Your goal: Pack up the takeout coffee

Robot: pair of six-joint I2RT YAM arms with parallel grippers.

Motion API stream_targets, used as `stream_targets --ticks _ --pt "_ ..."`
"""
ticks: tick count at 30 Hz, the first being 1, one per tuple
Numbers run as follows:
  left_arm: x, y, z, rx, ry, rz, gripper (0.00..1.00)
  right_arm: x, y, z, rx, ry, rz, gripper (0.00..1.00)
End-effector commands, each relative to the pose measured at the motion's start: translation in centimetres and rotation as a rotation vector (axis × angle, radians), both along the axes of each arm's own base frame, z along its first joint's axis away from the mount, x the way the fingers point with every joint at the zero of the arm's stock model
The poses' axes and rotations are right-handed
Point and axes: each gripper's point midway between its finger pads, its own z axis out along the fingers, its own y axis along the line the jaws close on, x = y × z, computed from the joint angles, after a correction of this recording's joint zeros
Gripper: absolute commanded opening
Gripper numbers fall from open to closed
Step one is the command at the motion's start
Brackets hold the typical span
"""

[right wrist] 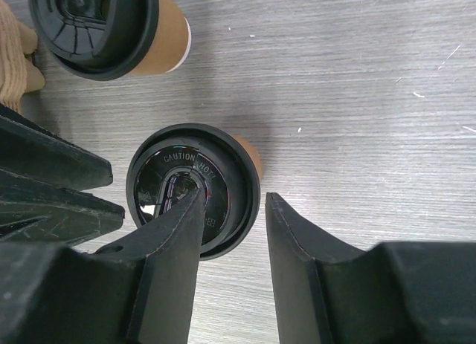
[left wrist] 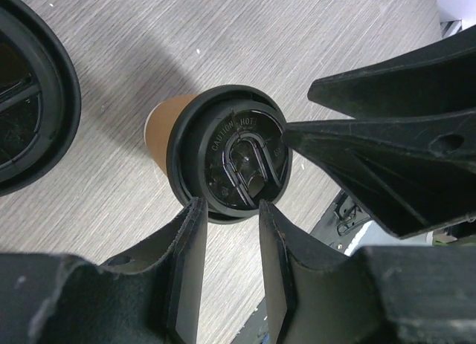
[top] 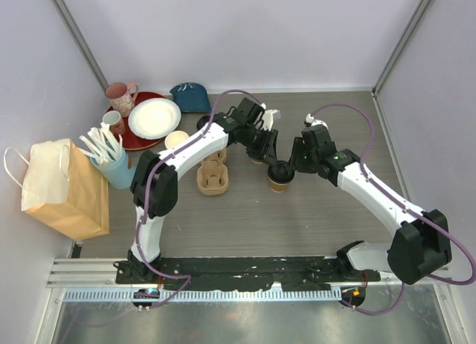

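Nearest the lens in the right wrist view are the right gripper's two black fingers. They are parted, one lying over the middle of a lidded cup's black lid and the other just outside its rim. Nothing is pinched between them, and whether either finger touches the lid cannot be told. The left gripper hangs over that same cup from the other side. Its jaws are also apart and empty, with the lid's near edge showing in the gap.

Two grippers crowding one cup suggests that they are lining up to take its lid by the rim. The cup stands upright on the table, near the middle. It is apart from a second lidded cup, which stands just beside the cardboard cup tray.

Only the overhead view shows the paper bag at the far left, well apart from the cups, and that no cup sits in the tray's visible wells. Only the wrist views show the gaps between the fingers.
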Motion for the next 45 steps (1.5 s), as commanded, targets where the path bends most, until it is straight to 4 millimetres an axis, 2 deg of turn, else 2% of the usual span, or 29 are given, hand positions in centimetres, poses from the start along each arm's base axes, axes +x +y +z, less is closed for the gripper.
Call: stream_targets --ticks 1,5,9,15,20,25,29,34,38,42,45 --pt "1.3 -1.1 0.3 -0.022 -0.03 0.012 0.37 0.6 0.2 0.0 0.007 0.008 -0.047 0.44" --pt "1.2 -1.2 -0.8 -0.008 -0.013 0.011 0.37 0.6 0.4 -0.7 0.002 0.022 -0.039 0.44" --pt "1.0 -1.1 -1.5 0.0 -0.003 0.009 0.37 0.4 0.8 -1.4 0.006 0.04 -0.02 0.4" --pt "0.5 -1.0 -1.7 -0.006 0.019 0.003 0.37 0.3 1.2 -1.4 0.022 0.043 -0.004 0.35" --pt "-0.4 -0.8 -1.9 -0.004 0.027 -0.007 0.36 -0.4 1.6 -2.0 0.046 0.065 0.007 0.35" --pt "-1.0 -0.6 -2.3 -0.001 0.041 -0.008 0.36 -1.6 1.6 -3.6 0.065 0.103 0.006 0.33" --pt "-1.3 -0.7 -2.7 0.002 0.05 -0.014 0.36 -1.9 1.5 -4.7 0.066 0.12 -0.001 0.24" --pt "-2.4 -0.3 -4.4 0.017 0.093 -0.015 0.36 -2.8 1.2 -6.6 0.057 0.159 -0.004 0.22" --pt "-3.2 0.1 -5.7 0.028 0.124 -0.012 0.36 -4.4 0.6 -8.8 0.065 0.203 -0.025 0.21" --pt "-4.0 0.4 -7.6 0.052 0.157 -0.017 0.36 -4.5 0.0 -10.1 0.055 0.211 -0.046 0.2" --pt "-4.4 0.6 -8.3 0.063 0.178 -0.017 0.36 -3.3 -0.4 -10.3 0.036 0.198 -0.03 0.2"
